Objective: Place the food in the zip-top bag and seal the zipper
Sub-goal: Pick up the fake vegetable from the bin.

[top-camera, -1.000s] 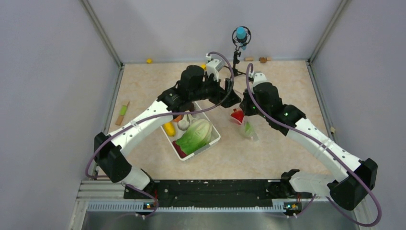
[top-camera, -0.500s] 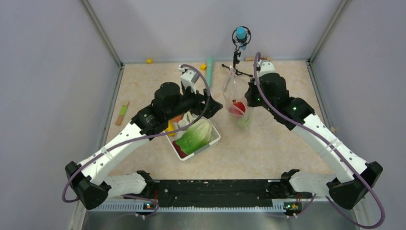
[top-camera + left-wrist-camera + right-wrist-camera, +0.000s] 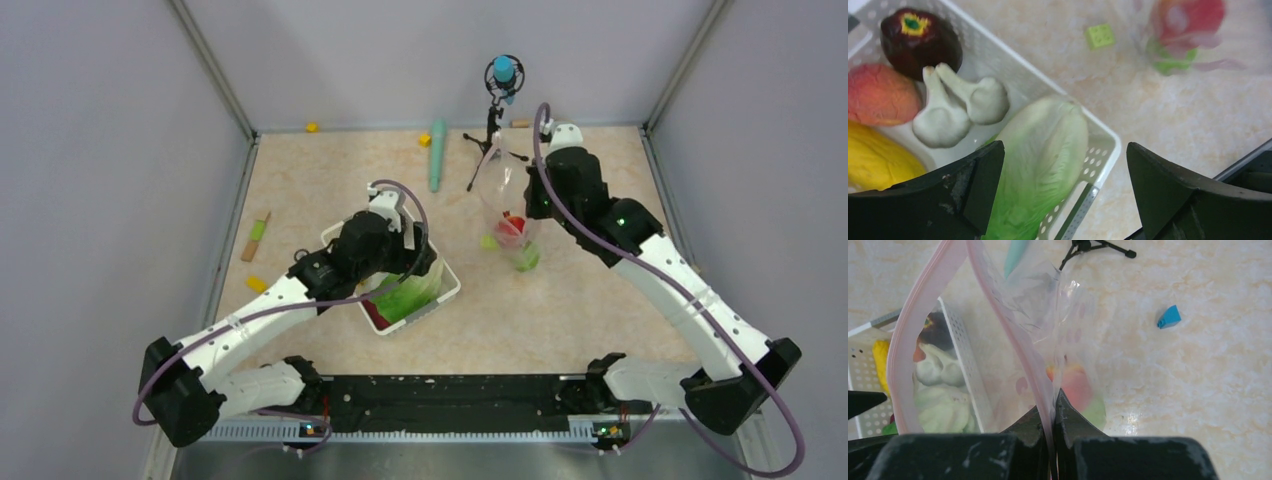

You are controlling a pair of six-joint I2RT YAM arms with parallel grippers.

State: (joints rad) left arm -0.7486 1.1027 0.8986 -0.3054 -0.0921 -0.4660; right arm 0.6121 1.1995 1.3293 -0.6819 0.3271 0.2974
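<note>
Right now the right pincer (image 3: 1054, 401) is clenched on the bag (image 3: 1068, 310), nipping one lip of it at the pink zipper (image 3: 896, 352). The strip rises from between its fingertips and loops round to its left, so the mouth hangs open and faces the basket (image 3: 1098, 135). Held up by that one edge, the bag lets its load settle low: the red apple (image 3: 1075, 385) and the green apple (image 3: 1096, 412) lie inside it just beyond the fingertips. The left pincer (image 3: 1063, 165) is released, fingers spread wide, and hovers over the near end of the basket with the cabbage (image 3: 1048, 150) directly beneath the gap, which suggests that this is the next piece to lift. Beyond its left finger lie the whitish pieces (image 3: 943, 120), the dark root (image 3: 918, 35), an orange piece (image 3: 878, 95) and a yellow one (image 3: 873, 155). Most of the food is not yet bagged. The cabbage is bulky, and a mouth held by a single lip may sag against it.
</note>
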